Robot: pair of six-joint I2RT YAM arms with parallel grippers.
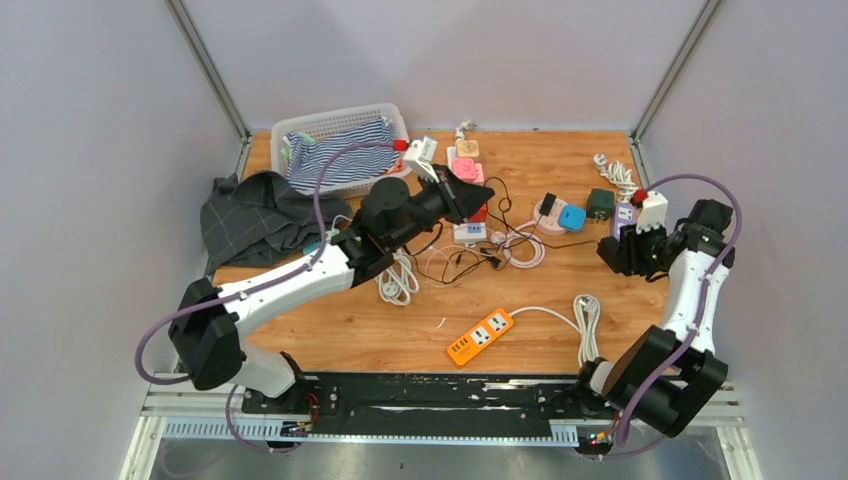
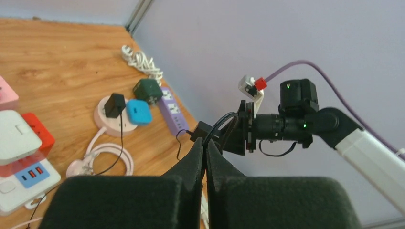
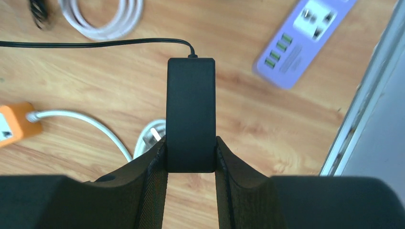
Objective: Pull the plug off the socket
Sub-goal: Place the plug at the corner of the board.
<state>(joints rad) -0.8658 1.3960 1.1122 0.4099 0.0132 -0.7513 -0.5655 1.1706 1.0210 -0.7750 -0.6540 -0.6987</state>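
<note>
At the worktop's (image 1: 380, 330) left edge lies one dark cloth (image 1: 255, 215), with one white basket (image 1: 330, 115) in the far left corner. The left gripper (image 2: 206, 143) hovers over the middle with its fingers pressed together, holding a black cable. Right of it, one round white socket (image 2: 107, 126) carries two plugs, a black one (image 2: 114, 105) and a blue one (image 2: 138, 112). One green plug (image 2: 148, 90) sits beside the purple power strip (image 3: 305, 33) near the right edge. One orange power strip (image 1: 480, 336) lies by the near edge. The right gripper (image 3: 191, 143) is beside the right edge, its fingers (image 3: 148, 181) partly spread and pinching another black plug (image 3: 191, 109) by its sides. That plug trails a black cable (image 3: 95, 44) and is held above the wood, apart from the purple strip.
</note>
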